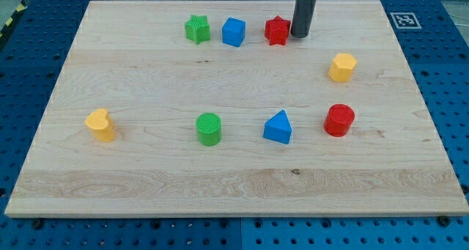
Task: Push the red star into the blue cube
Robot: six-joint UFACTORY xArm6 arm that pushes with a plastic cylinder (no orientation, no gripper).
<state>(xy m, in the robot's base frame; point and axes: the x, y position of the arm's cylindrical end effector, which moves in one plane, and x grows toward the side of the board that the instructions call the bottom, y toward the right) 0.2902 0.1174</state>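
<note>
The red star (277,30) lies near the view's top, right of the middle. The blue cube (234,31) stands a short gap to its left. My tip (300,35) is at the star's right side, touching or nearly touching it. The dark rod rises from the tip out of the view's top.
A green star (197,28) lies left of the blue cube. A yellow hexagonal block (342,67) and a red cylinder (339,120) are at the right. A blue triangular block (278,127), a green cylinder (209,128) and a yellow block (100,125) lie lower down on the wooden board (146,184).
</note>
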